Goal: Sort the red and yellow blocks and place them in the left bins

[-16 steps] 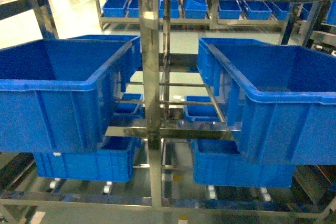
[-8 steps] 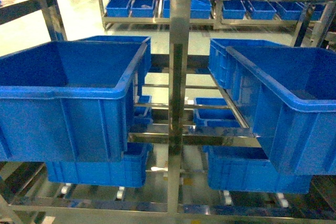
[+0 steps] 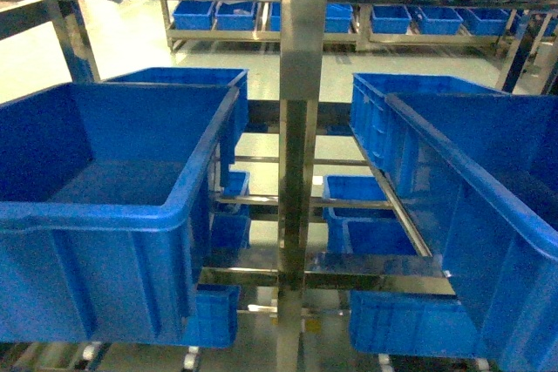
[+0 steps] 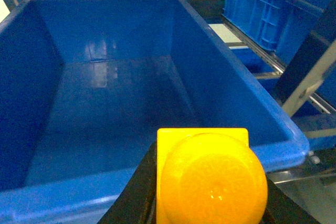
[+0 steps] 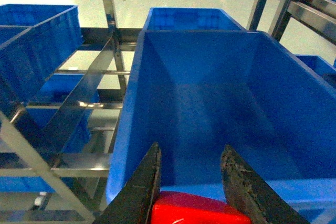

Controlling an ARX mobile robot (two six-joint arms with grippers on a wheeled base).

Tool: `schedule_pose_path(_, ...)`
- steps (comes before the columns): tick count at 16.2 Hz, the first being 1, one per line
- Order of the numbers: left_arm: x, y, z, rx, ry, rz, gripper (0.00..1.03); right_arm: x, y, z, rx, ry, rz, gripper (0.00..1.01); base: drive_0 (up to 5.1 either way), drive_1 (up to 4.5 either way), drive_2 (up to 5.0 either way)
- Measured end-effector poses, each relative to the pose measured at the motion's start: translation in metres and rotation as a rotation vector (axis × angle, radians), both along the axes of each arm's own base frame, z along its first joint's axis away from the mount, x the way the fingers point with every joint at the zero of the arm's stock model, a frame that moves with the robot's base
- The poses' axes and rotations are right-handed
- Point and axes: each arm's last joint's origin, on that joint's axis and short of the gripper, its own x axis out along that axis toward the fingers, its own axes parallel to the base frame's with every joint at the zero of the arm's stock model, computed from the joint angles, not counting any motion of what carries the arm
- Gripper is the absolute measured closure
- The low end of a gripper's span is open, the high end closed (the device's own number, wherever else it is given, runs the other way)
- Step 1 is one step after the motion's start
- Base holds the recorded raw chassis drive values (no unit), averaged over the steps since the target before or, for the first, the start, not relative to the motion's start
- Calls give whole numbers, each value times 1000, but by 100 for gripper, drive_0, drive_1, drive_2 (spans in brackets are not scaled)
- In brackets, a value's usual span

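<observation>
A steel rack (image 3: 301,111) with a broad upright post in the middle carries the crates. On its upper level, left of the post, sits a large deep blue crate (image 3: 105,215), and a second blue crate (image 3: 187,80) stands right behind it. Right of the post, another large blue crate (image 3: 488,206) sits on the same level, with a ribbed blue crate (image 3: 392,106) behind it. Thin steel rails (image 3: 349,272) run between the two sides. Lower down, smaller blue crates (image 3: 362,215) rest on the level below, seen through the gap beside the post
</observation>
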Motion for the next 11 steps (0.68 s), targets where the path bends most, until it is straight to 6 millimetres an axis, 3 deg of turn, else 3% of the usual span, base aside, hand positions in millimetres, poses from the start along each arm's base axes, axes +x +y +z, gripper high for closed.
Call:
schedule_pose_path(2,0,0,0,0,-1,0,76,0,0,0,-1,-3,-3,73,-4,430,-437)
schedule_pose_path(11,0,0,0,0,1,0,76,0,0,0,-1,-1,-3,73,0,0,0)
